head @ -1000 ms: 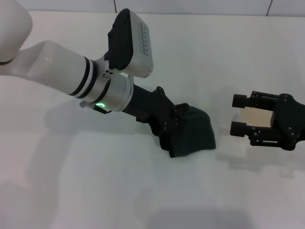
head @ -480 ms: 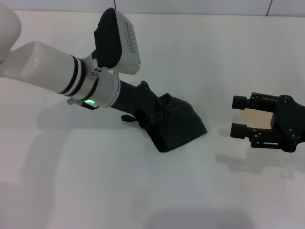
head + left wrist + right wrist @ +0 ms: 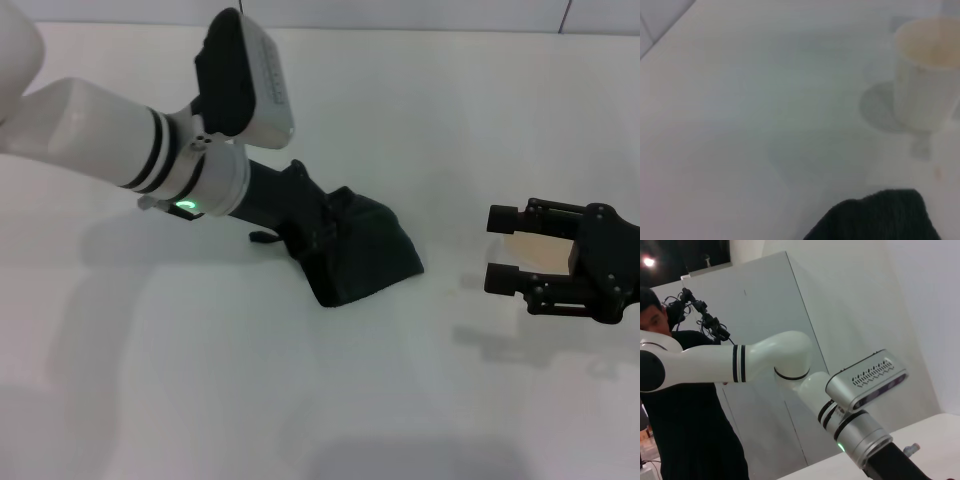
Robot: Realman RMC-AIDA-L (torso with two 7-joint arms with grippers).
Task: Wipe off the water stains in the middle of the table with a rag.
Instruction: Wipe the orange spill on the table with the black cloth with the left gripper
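The rag [image 3: 368, 258], a dark green-black cloth, lies bunched on the white table [image 3: 200, 380] near the middle. My left gripper [image 3: 322, 243] is shut on the rag and presses it against the tabletop. A corner of the rag also shows in the left wrist view [image 3: 880, 217]. No orange-brown water stain shows; I cannot tell if it lies under the rag. My right gripper [image 3: 503, 247] hangs open and empty at the right, above a white cup [image 3: 535, 250].
The white cup [image 3: 927, 75] stands upright on the table to the right of the rag, with a faint orange speck [image 3: 938, 173] near it. A person [image 3: 680, 390] stands behind my left arm in the right wrist view.
My left gripper has dragged the rag to the left and a little farther back across the table. The right gripper and the cup have not moved.
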